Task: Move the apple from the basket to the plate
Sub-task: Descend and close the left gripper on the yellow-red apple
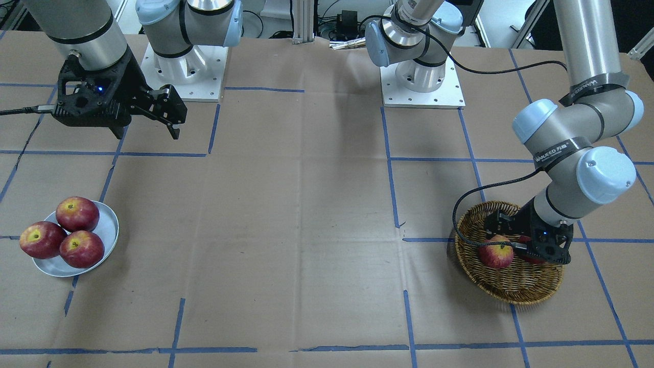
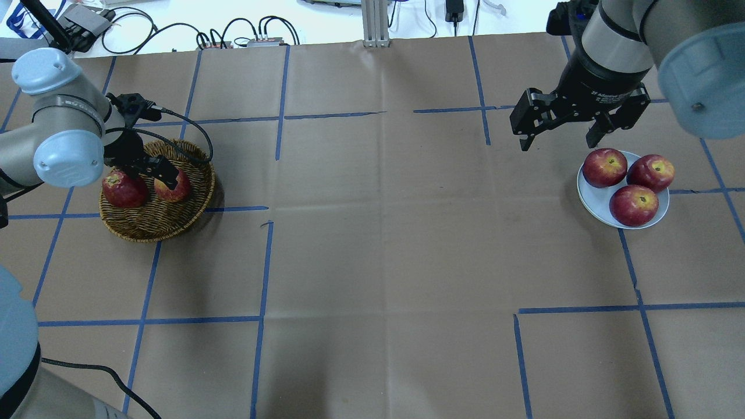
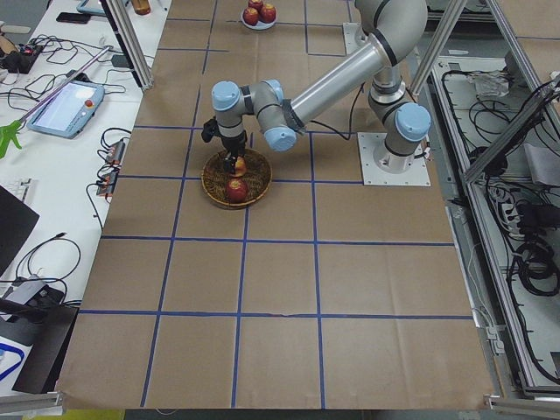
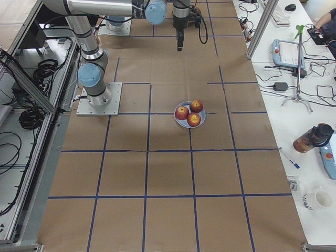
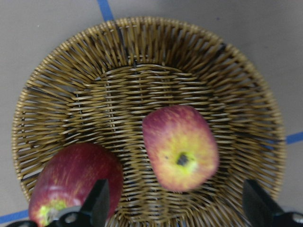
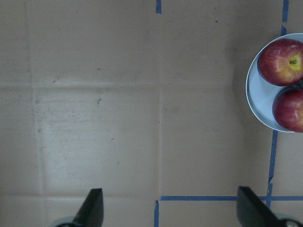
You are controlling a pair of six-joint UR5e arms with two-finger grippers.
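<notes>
The apple, red with a yellow-orange blush around its top, lies in the round wicker basket. It also shows in the front view and the overhead view. My left gripper is open and hangs just above the apple, one finger on each side, in the basket at the table's left. The pale grey-blue plate at the table's right holds three dark red apples. My right gripper is open and empty, above the table beside the plate.
A second, darker red apple lies in the basket beside the blushed one, close to one left finger. Brown paper with blue tape lines covers the table. The two arm bases stand at the robot's edge.
</notes>
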